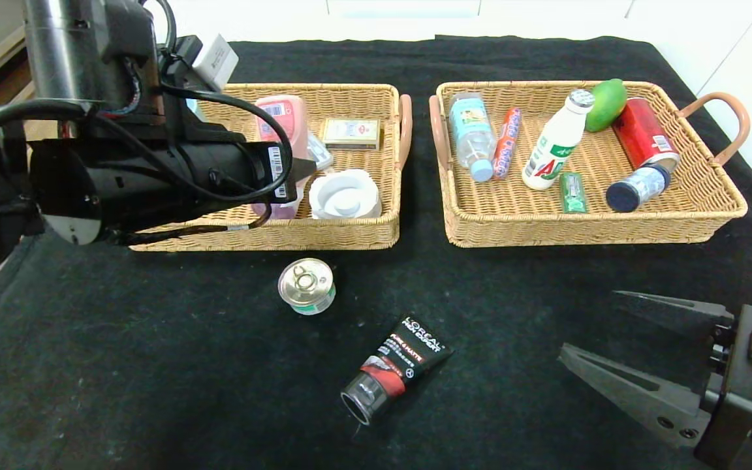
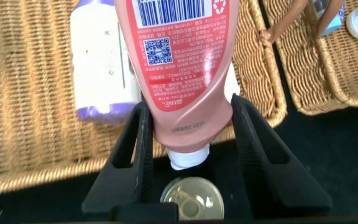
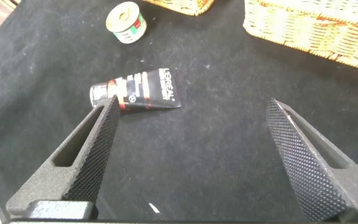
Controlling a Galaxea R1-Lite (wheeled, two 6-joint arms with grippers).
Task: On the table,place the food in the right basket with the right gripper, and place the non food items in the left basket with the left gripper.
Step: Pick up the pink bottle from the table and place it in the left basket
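My left gripper (image 1: 288,173) is shut on a pink bottle (image 1: 279,121), held cap-down over the front edge of the left basket (image 1: 265,238). In the left wrist view the pink bottle (image 2: 182,68) sits between my fingers (image 2: 143,134). Below its white cap lies a tin can (image 2: 191,199). That tin can (image 1: 307,285) stands on the black cloth in front of the left basket. A black L'Oreal tube (image 1: 397,367) lies nearer the front. My right gripper (image 1: 588,323) is open and empty, low at the front right. The tube (image 3: 135,93) lies just beyond its left finger.
The left basket also holds a white round container (image 1: 344,194), a small box (image 1: 351,132) and a white-and-lavender bottle (image 2: 101,68). The right basket (image 1: 585,232) holds several bottles and cans, a sausage stick and a green mango (image 1: 606,103). The table ends at the right.
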